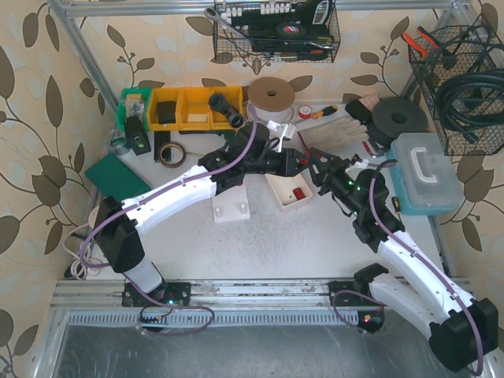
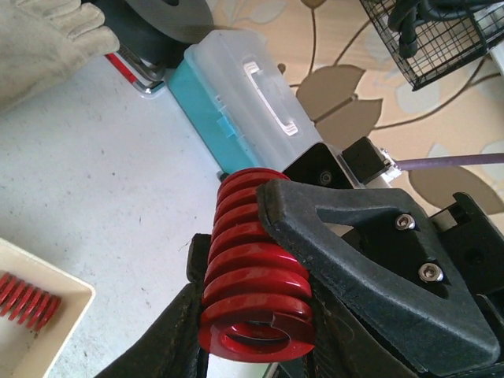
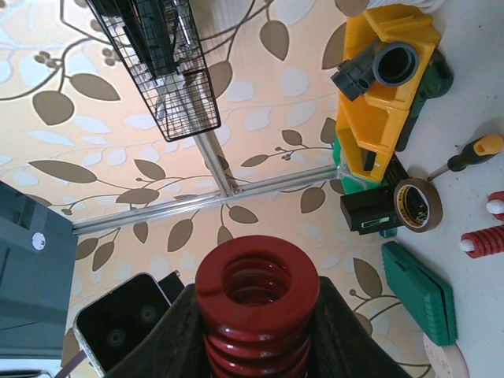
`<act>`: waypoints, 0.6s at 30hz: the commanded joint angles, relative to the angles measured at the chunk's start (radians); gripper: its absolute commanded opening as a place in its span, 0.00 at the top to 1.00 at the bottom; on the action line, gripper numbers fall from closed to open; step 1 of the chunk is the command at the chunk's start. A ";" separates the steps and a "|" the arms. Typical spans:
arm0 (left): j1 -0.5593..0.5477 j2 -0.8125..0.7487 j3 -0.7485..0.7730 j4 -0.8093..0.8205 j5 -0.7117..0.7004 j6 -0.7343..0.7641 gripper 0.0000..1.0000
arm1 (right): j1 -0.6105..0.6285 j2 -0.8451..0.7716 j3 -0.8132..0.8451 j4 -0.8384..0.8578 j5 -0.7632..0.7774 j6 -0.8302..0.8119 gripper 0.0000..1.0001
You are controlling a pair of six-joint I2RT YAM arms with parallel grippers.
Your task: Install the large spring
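Leaf-wallpaper cell, white counter (image 1: 276, 236): left pincer (image 2: 236, 232) and right pincer (image 3: 256, 315) both clamped on the large spring (image 2: 252, 272), held above it.

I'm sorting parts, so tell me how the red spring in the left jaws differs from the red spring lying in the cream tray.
The held spring is much fatter, with thick coils; the tray spring is slim, with fine coils. The held spring is clamped between the left jaws, above the table; the tray spring lies loose on its side in the cream tray. Both are red coil springs.
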 commanded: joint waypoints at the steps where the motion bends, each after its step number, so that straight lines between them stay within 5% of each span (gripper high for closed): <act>1: 0.022 -0.013 0.048 -0.020 -0.048 0.026 1.00 | 0.008 -0.037 0.003 -0.055 -0.014 -0.042 0.95; 5: 0.022 -0.019 0.059 -0.066 -0.055 0.048 1.00 | 0.008 -0.055 0.005 -0.085 -0.005 -0.095 0.56; 8: 0.022 -0.032 0.052 -0.087 -0.071 0.054 1.00 | 0.004 -0.056 0.027 -0.104 -0.023 -0.179 0.39; 18: 0.035 -0.121 0.052 -0.306 -0.171 0.109 1.00 | -0.002 0.043 0.241 -0.528 -0.124 -0.644 0.32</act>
